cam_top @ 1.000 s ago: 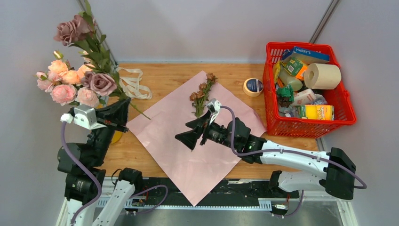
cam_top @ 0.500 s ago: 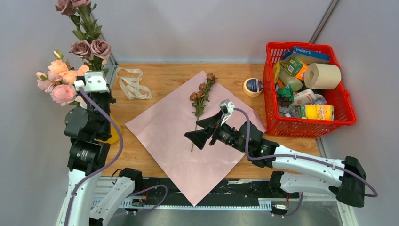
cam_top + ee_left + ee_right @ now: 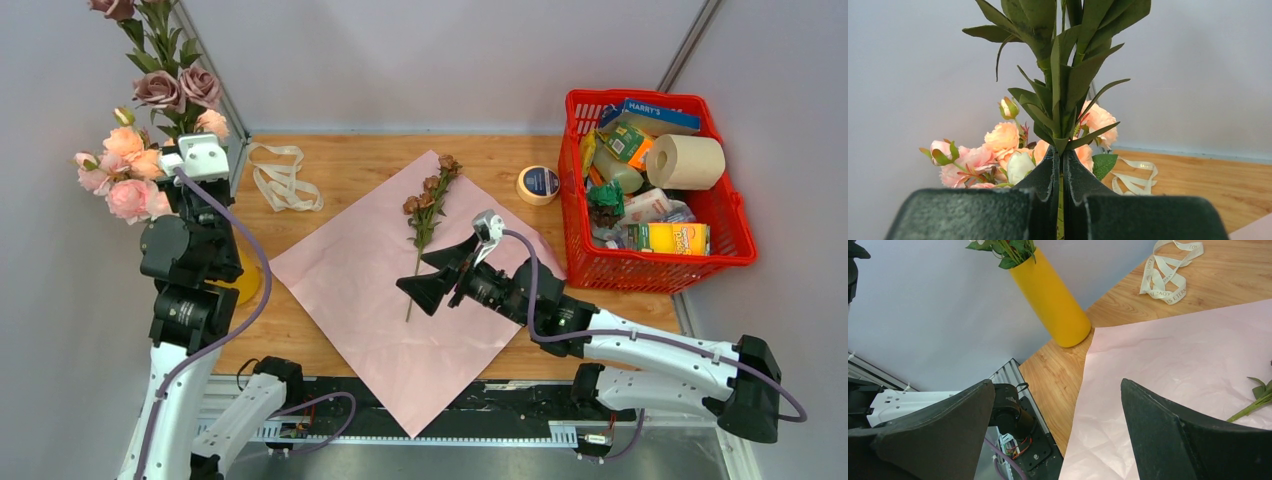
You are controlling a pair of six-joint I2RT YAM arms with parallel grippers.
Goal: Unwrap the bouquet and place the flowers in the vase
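The bouquet lies undone. Its pink wrapping paper (image 3: 370,290) is spread flat on the table, and the cream ribbon (image 3: 285,180) lies loose behind it. My left gripper (image 3: 1061,152) is shut on a leafy green flower stem (image 3: 1063,75). It holds the stem upright at the far left, with mauve roses (image 3: 175,88) at the top. Pink and peach flowers (image 3: 120,170) stand in the yellow vase (image 3: 1055,297), right behind this gripper. My right gripper (image 3: 425,275) hovers open and empty over the paper. A sprig of small brownish roses (image 3: 428,205) lies on the paper just beyond it.
A red basket (image 3: 650,265) full of groceries and a beige paper roll (image 3: 690,160) fills the right side. A tape roll (image 3: 539,184) sits just left of it. The left arm stands upright in front of the vase.
My left arm has swung upright and lifted the mauve-rose stem high at the back left. The right gripper has shifted slightly right, still open.
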